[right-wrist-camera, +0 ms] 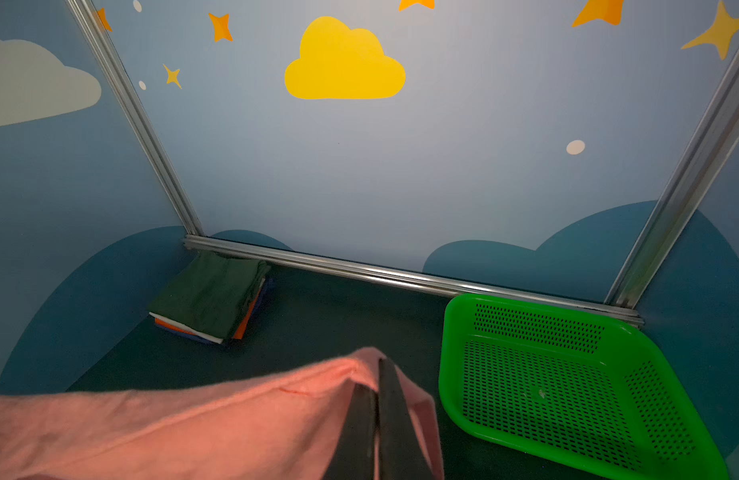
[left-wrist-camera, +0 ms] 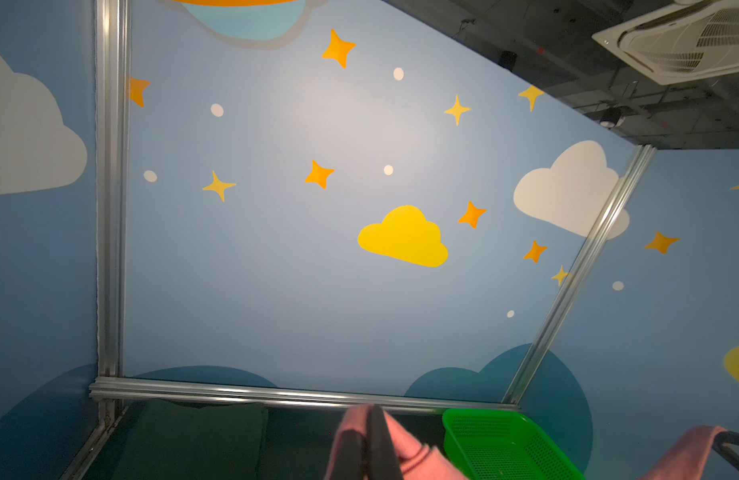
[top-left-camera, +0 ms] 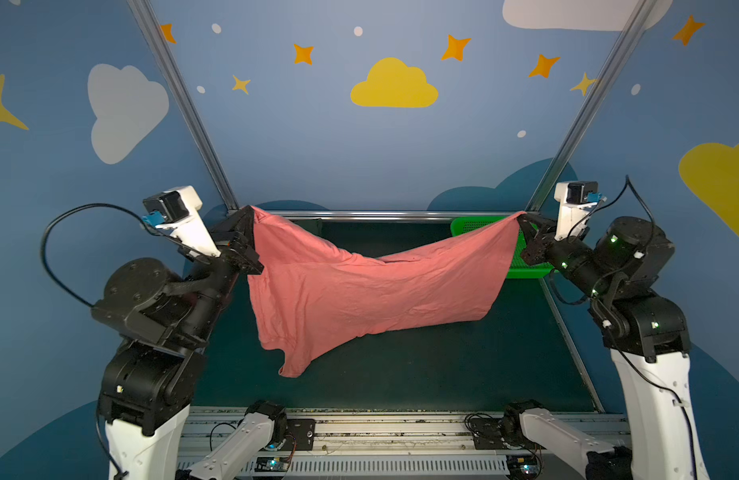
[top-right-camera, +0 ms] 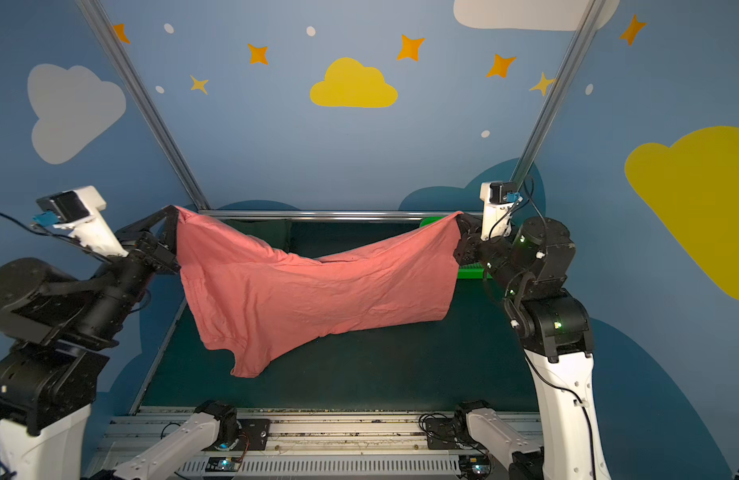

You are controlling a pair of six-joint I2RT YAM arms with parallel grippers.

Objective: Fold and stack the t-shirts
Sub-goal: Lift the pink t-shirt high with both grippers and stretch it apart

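A salmon-pink t-shirt (top-left-camera: 359, 291) hangs spread in the air over the dark table, sagging in the middle, with a sleeve dangling low on the left side. My left gripper (top-left-camera: 251, 212) is shut on its upper left corner. At the upper right corner my right gripper (top-left-camera: 521, 217) is shut on the cloth. Both wrist views show pink cloth (left-wrist-camera: 413, 453) (right-wrist-camera: 193, 424) pinched between closed black fingers. A folded stack of t-shirts (right-wrist-camera: 210, 295) lies in the far left corner, dark green on top, with white, orange and blue edges beneath.
A green perforated basket (right-wrist-camera: 538, 328) stands in the far right corner of the table, behind the right gripper; in both top views the shirt partly hides it (top-left-camera: 484, 224). Aluminium frame rails (top-left-camera: 380, 215) border the table's far edge and sides.
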